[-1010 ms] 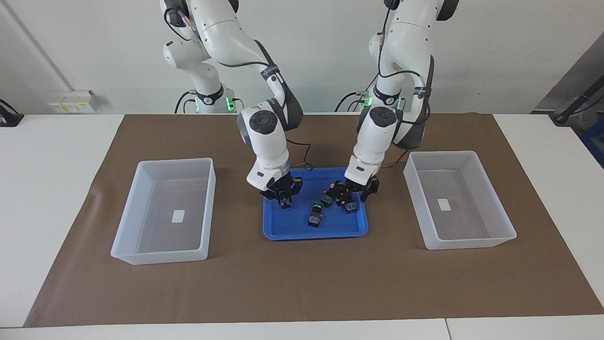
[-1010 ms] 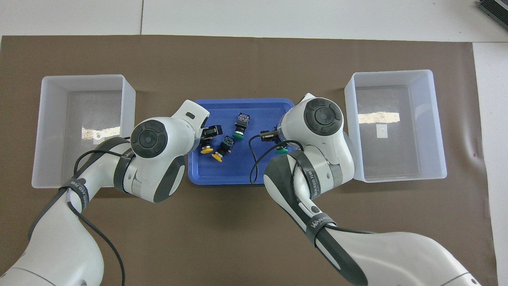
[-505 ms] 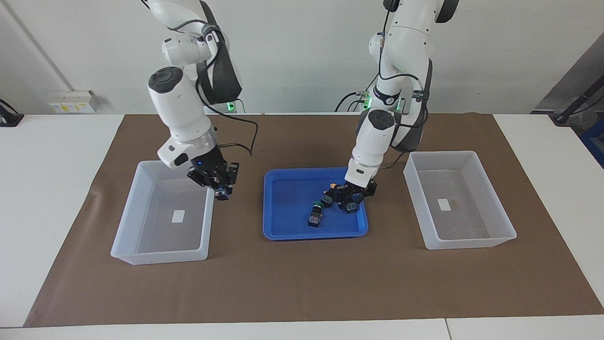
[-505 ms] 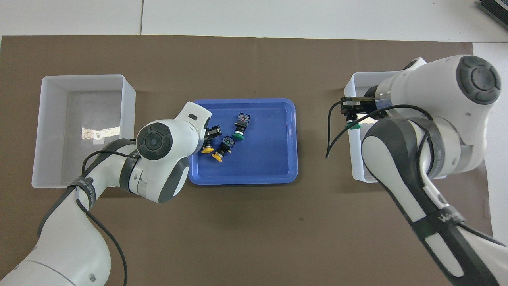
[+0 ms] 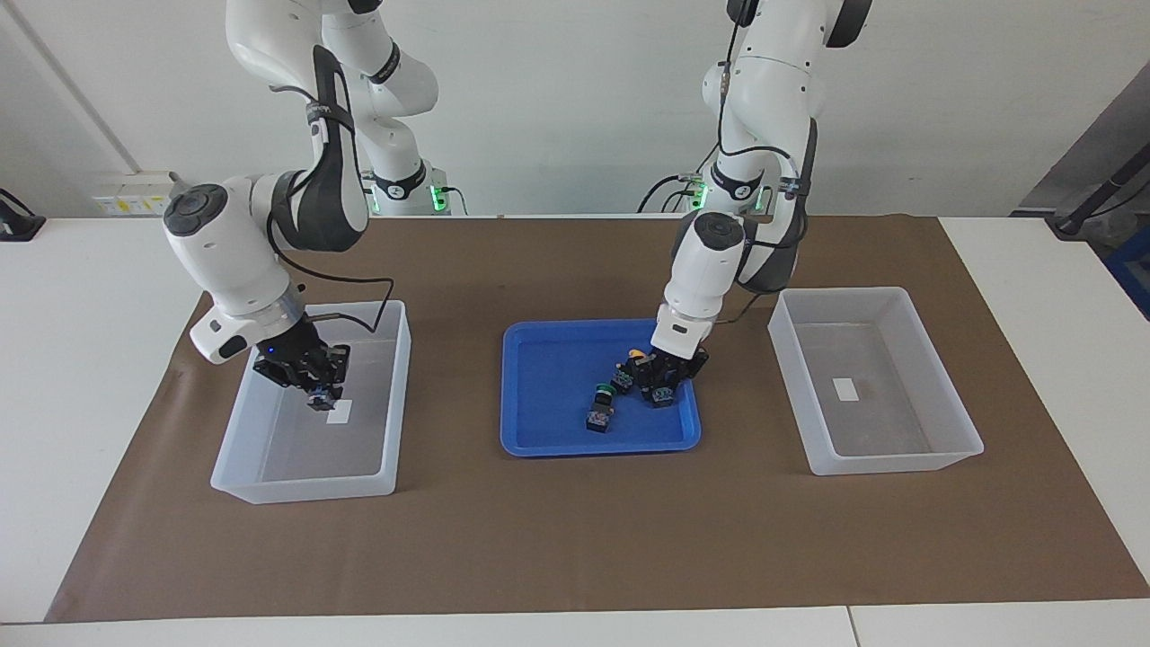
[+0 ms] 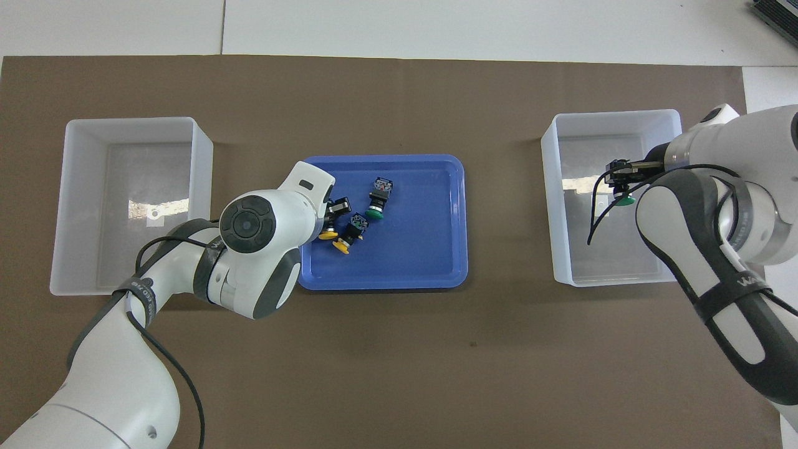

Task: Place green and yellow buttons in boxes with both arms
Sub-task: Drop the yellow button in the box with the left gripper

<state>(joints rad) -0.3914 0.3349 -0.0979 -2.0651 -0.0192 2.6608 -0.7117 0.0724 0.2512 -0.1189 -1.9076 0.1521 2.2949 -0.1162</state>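
Observation:
My right gripper (image 5: 316,388) is shut on a green button (image 6: 625,199) and holds it inside the walls of the box (image 5: 396,395) at the right arm's end, high above the floor, about level with the rim. This box also shows in the overhead view (image 6: 548,206). My left gripper (image 5: 663,376) is down in the blue tray (image 5: 548,440) at a yellow button (image 6: 326,235). A second yellow button (image 6: 341,247) and a green button (image 6: 374,213) lie beside it in the tray. The other box (image 5: 934,463) at the left arm's end holds only its label.
Both boxes and the tray (image 6: 436,274) stand on a brown mat (image 5: 575,539) on a white table. The tray lies between the boxes. Black cables hang from both wrists.
My right gripper lifted a green button out of the tray and carried it to the box at its end. My left gripper stayed at the yellow button in the tray.

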